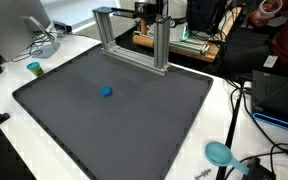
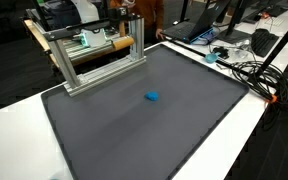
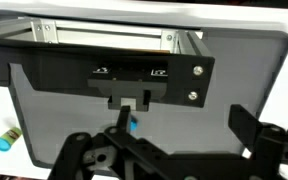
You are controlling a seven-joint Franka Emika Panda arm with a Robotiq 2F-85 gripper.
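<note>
Wrist view: tool (image 3: 169, 142) jaws wide, empty, over mat (image 3: 224, 85). Blue block (image 3: 132, 124) just ahead, untouched. Frame (image 3: 114, 35) at mat's far edge. Both exterior views: block (image 1: 107, 91) (image 2: 152, 97) mid-mat, on white worktop (image 1: 4, 92).

Matt grey mat (image 1: 134, 130), brushed metal frame (image 1: 161, 48), and a perhaps rubbery blue block (image 1: 107, 91).

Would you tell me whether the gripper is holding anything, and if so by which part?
Nothing is held. The gripper stands open with nothing between its jaws; the small blue object lies apart from it on the grey mat.
</note>
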